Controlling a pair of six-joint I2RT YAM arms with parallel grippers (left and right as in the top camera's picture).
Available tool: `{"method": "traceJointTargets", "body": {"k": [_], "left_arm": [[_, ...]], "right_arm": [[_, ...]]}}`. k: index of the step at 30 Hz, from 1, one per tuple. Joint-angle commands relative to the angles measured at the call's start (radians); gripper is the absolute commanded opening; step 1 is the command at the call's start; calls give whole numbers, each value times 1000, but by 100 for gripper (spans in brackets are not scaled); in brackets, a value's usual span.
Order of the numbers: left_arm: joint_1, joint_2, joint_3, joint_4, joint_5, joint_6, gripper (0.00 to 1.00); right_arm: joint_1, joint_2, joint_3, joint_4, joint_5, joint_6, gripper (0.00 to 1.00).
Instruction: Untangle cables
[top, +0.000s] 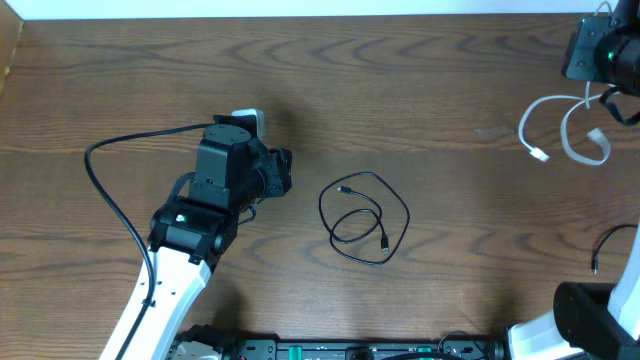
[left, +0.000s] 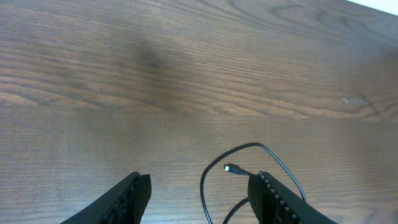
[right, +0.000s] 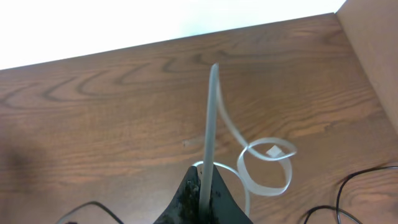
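Note:
A thin black cable (top: 365, 218) lies in a loose coil at the middle of the table, both small plugs inside the coil. My left gripper (top: 283, 170) hovers just left of it, open. In the left wrist view its fingers (left: 134, 194) stand apart over the wood, the black cable (left: 249, 149) curves between them, and one plug (left: 231, 168) lies near the right finger. Nothing is gripped there. At the far right, my right gripper (top: 603, 92) is shut on a flat white cable (top: 560, 125). That white cable (right: 268, 168) runs up from the right gripper (right: 205, 180) and curls into loops on the table.
The left arm's own thick black wire (top: 100, 170) arcs over the table on the left. Another thin black cord (top: 610, 245) lies at the right edge, near the right arm's base (top: 585, 320). The table's back edge (right: 186, 43) is close behind the white cable.

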Motion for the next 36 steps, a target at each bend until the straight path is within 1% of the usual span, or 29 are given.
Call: {"method": "traceJointTargets", "body": {"k": [1,9,13,17,21,26,30,33,36], "left_arm": [[4,-7,6,0,9,2,56],[4,19,-3,-1,10,0,56],[4,39,-12,-1,10,-2,56],[4,48,-18,-1,13,1,56],[4,52,-18,-1,53,8,56],[-2,52,-18,-1,65,6,56],[-13,52,-18,0,65,7,56],[-19,52,-18,7,66,10,56],[-19,52,-18,13,66,10,56]], "right_arm": [[-18,39,5,23,-10,2,1],[-57,188,5,124,-51,-47,1],[-123,289,5,190,-31,-45,1],[-240,375,5,246,-32,-21,1],[-390,430,5,291,-63,-15,1],[-587,438,12,323,-67,-16,1],[-737,438,22,333,-129,-16,1],[-795,444,21,335,-137,-25,1],[-808,448,21,347,-137,-31,1]]}}
